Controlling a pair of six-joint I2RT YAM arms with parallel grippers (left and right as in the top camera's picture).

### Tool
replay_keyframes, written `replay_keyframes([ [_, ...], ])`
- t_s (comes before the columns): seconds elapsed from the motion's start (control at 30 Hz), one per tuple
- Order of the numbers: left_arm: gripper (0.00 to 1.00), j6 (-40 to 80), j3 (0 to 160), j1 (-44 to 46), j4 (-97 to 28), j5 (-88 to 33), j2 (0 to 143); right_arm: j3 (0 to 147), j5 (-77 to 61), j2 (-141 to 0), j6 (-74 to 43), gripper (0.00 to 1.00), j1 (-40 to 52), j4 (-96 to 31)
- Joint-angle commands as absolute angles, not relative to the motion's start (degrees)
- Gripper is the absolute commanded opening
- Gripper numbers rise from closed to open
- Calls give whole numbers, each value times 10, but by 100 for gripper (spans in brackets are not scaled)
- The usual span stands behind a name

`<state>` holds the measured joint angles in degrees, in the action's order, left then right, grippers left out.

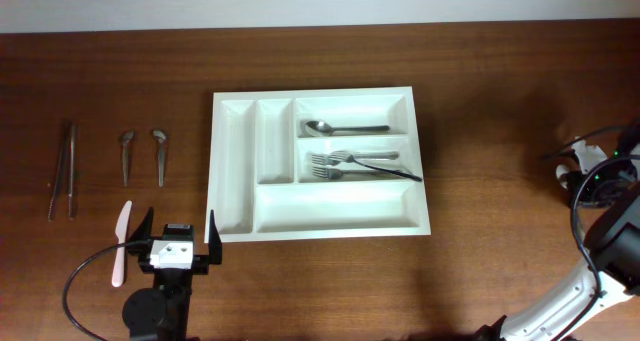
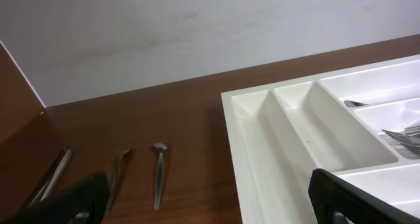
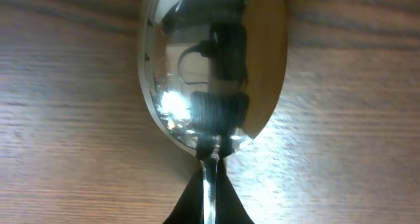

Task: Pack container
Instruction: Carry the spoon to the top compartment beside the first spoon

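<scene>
"Where did the container sit?"

"The white cutlery tray (image 1: 340,209) lay mid-table, with a spoon (image 1: 345,128) in its top long compartment and forks (image 1: 345,164) in the middle one."

"And the grippers?"

"The left gripper (image 1: 178,237) was spread wide and empty, just beside the tray's nearest corner. The right gripper (image 3: 209,191) was pinched tight on the neck of a shiny spoon (image 3: 210,66), above the wooden table (image 3: 59,119)."

Dark brown wooden table (image 1: 500,61), horizontal grain, slight sheen, fills nearly whole overhead view. Plain off-white matte wall (image 2: 197,33) rises directly behind far table edge, a few faint scuffs on it. Light soft, even, indoor; pale glare streaks on wood grain in right wrist view.
</scene>
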<state>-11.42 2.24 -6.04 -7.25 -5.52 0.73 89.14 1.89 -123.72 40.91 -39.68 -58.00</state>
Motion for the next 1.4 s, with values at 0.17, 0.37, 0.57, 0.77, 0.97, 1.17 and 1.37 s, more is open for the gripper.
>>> replay_keyframes([
  [0.17, 99, -123, 19, -63, -72, -51, 3, 962, -2, -1250, 400, 4, -313, -584],
  [0.37, 99, -123, 19, -63, -72, -51, 3, 1032, -2, -1250, 401, 4, -229, -584],
  [0.57, 99, -123, 19, -63, -72, -51, 3, 1094, -2, -1250, 401, 4, -132, -571],
  [0.77, 99, -123, 19, -63, -72, -51, 3, 1118, -2, -1250, 403, 4, -38, -530],
  [0.97, 99, -123, 19, -63, -72, -51, 3, 1118, -2, -1250, 405, 4, 52, -493],
  [1.17, 99, -123, 19, -63, -72, -51, 3, 1118, -2, -1250, 418, 4, 116, -465],
  [1.37, 99, -123, 19, -63, -72, -51, 3, 1118, -29, -1251, 433, 4, 150, -460],
])
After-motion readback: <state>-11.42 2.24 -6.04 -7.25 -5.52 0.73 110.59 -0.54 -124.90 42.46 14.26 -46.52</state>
